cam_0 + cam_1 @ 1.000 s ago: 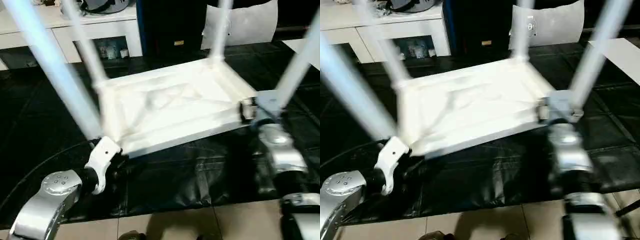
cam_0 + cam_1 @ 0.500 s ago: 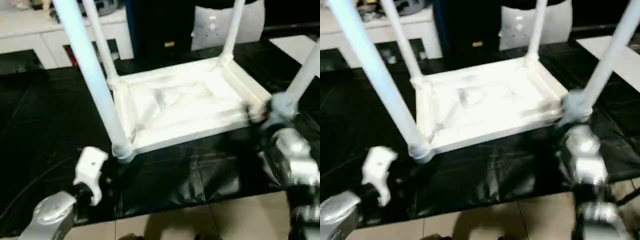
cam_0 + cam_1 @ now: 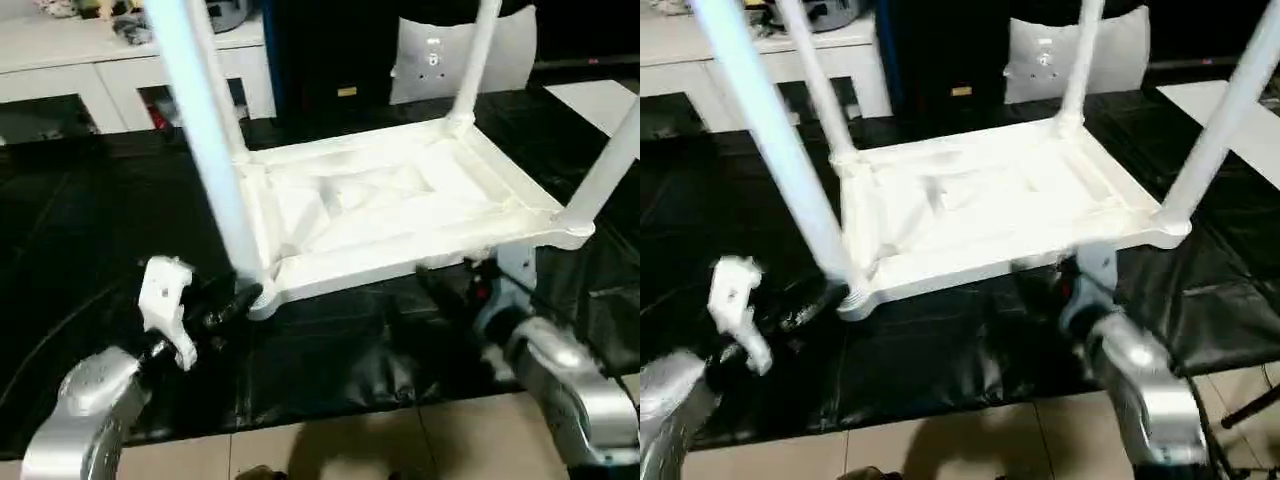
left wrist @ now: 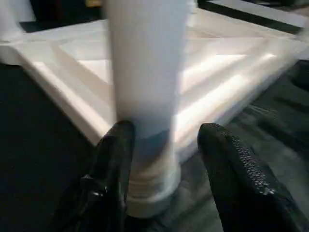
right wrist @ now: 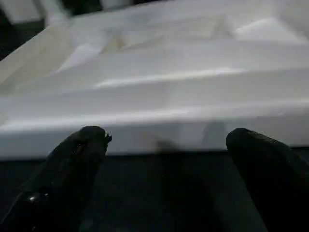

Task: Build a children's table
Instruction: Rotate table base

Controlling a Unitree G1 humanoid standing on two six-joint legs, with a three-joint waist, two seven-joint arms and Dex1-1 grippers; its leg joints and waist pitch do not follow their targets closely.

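The table (image 3: 400, 205) lies upside down on the black sheet (image 3: 330, 360), all four legs socketed. Your left gripper (image 4: 164, 159) straddles the near leg (image 3: 210, 150), fingers apart, not clamped; your right gripper (image 5: 164, 159) gapes before the rim. Next, probably turning it upright: grip firmly. Leg tops are cut off.

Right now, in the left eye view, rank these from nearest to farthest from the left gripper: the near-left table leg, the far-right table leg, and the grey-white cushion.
From the left gripper:
1. Near-left leg, right beside it.
2. Far-right leg, across the upturned tabletop.
3. Grey-white cushion, just behind that leg.
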